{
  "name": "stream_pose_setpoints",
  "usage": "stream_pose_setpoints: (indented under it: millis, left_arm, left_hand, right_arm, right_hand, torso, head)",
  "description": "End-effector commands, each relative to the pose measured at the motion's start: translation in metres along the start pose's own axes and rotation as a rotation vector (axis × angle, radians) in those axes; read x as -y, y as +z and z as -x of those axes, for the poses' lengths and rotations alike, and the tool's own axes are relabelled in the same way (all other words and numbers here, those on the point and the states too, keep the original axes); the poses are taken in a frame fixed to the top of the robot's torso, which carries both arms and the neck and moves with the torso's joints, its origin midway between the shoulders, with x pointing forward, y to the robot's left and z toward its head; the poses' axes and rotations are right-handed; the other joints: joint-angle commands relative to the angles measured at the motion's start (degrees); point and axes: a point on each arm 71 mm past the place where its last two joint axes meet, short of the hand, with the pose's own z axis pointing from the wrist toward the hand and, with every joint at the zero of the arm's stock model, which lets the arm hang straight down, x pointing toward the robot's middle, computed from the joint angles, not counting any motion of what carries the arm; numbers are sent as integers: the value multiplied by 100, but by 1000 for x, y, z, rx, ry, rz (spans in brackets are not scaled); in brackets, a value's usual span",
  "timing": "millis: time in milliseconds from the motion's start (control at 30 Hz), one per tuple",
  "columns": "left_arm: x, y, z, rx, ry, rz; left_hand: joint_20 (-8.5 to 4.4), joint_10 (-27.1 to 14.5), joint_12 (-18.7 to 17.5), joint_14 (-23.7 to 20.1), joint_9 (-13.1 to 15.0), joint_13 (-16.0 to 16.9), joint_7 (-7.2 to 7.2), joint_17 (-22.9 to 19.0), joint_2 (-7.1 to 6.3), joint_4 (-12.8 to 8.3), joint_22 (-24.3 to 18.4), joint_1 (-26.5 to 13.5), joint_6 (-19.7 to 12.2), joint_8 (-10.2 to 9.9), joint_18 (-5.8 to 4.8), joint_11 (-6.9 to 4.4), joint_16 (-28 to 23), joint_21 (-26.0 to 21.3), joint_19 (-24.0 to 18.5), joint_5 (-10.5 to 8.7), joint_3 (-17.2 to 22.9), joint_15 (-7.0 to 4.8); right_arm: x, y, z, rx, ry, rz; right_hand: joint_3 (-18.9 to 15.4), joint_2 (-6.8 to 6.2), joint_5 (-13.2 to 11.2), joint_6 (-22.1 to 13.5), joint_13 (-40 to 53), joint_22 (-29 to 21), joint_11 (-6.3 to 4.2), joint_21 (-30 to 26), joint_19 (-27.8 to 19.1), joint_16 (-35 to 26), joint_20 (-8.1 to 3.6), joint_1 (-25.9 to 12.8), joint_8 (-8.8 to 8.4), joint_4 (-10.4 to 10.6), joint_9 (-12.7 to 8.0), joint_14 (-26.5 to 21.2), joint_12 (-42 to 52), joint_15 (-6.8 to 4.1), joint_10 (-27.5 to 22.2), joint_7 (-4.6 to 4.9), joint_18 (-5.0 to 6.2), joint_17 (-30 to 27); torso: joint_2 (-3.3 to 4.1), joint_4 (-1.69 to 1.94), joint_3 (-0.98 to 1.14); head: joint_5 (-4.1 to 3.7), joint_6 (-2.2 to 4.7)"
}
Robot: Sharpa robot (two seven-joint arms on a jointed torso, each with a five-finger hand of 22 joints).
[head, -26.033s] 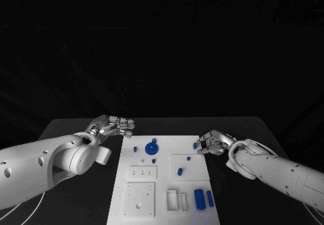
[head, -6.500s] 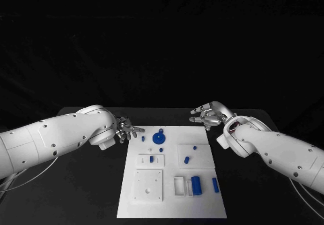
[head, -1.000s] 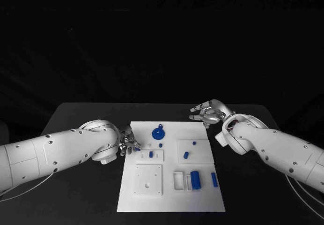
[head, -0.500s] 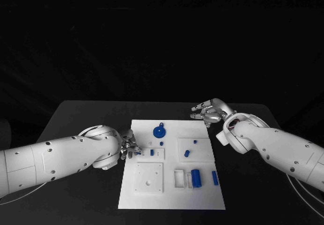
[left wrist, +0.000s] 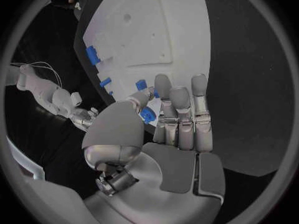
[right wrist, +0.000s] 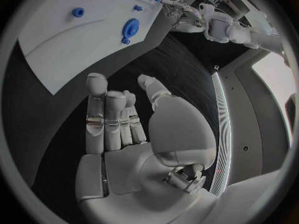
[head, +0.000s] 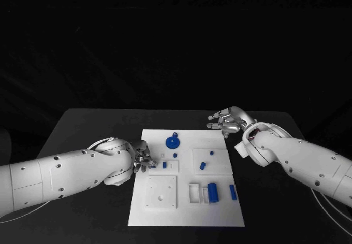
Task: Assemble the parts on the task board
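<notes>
**Black table, white board, two silver hands at its edges**

Black and matte, the table (head: 88, 127) fills the head view under a dark, featureless backdrop. A white task board (head: 187, 178) lies lengthwise in the middle of it. On the board sit small blue parts: a round disc with a tab (head: 172, 142) near the far end, a short peg (head: 202, 165) on a raised square plate, a thick cylinder (head: 212, 191) beside the trays at the near right, and a slim bar (head: 232, 191) just beside it. The left arm comes in low from the left, and the left hand (head: 143, 160) rests at the board's left edge, about halfway along. Its fingers are drawn together around a small blue piece (head: 153, 163). The right arm bends in from the right, and the right hand (head: 227, 122) is off the board's far right corner, over the bare table, its fingers loosely curled with nothing in them.

From the left wrist, the left hand (left wrist: 168, 129) shows its palm, long fingers side by side, reaching over the board's (left wrist: 162, 40) edge. The thumb and a fingertip pinch the small blue piece (left wrist: 147, 115). More blue parts (left wrist: 93, 55) lie further along the board.

From the right wrist, the right hand (right wrist: 131, 134) has its fingers (right wrist: 106, 119) held straight and close together, the thumb set apart, holding nothing, above the dark table. The board (right wrist: 81, 40) lies beyond the fingertips, well apart, with the blue disc (right wrist: 131, 29) on it.
</notes>
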Motion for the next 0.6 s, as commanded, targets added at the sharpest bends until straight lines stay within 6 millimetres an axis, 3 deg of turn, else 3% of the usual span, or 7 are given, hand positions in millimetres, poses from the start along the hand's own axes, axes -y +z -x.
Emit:
stream_pose_setpoints:
  millis: [33,333,433,600]
  left_arm:
    - [3,0,1,27,9,-18]
    - [5,1,-2,6,33,-21]
    - [6,2,-3,-9,44,-16]
    - [7,4,-3,-11,53,-11]
  left_hand:
    - [-21,124,-38,28,-8,7,-397,8,27,-432,112,67,434,-26,-14,-30,-19,10,15,-15,479,0]
    - [-18,121,-46,29,-12,7,-396,11,26,-409,112,88,431,-34,-17,-27,-32,-7,20,-75,464,3]
    - [-14,95,-58,0,-5,5,-391,6,78,-371,107,94,401,-37,-24,-19,-50,-26,3,-370,444,7]
    - [-15,63,-49,-17,29,16,-384,4,96,-329,110,130,350,-3,-31,-13,-63,-67,5,-412,418,8]
  right_arm:
    - [-1,0,-1,-11,0,7]
    - [0,0,-1,-11,0,7]
    - [0,0,0,-12,0,6]
    - [0,0,-1,-13,1,6]
  right_hand:
    - [15,6,30,-35,0,278,7,-32,183,-34,6,-51,-21,6,-8,-36,2,-1,-41,7,80,-2]
    - [15,6,30,-35,0,278,7,-32,183,-34,6,-51,-21,6,-8,-36,2,-1,-41,7,80,-2]
    - [15,6,30,-35,0,278,7,-32,183,-34,6,-51,-21,6,-8,-36,2,-1,-41,7,80,-2]
    - [15,6,30,-35,0,278,7,-32,183,-34,6,-51,-21,6,-8,-36,2,-1,-41,7,80,-2]
  torso:
    - [-5,-2,-1]
    - [-6,2,0]
    - [-6,6,0]
    - [-7,3,0]
  head:
    - [-4,-3]
    - [-13,-14]
    - [-9,-16]
    - [-2,-7]
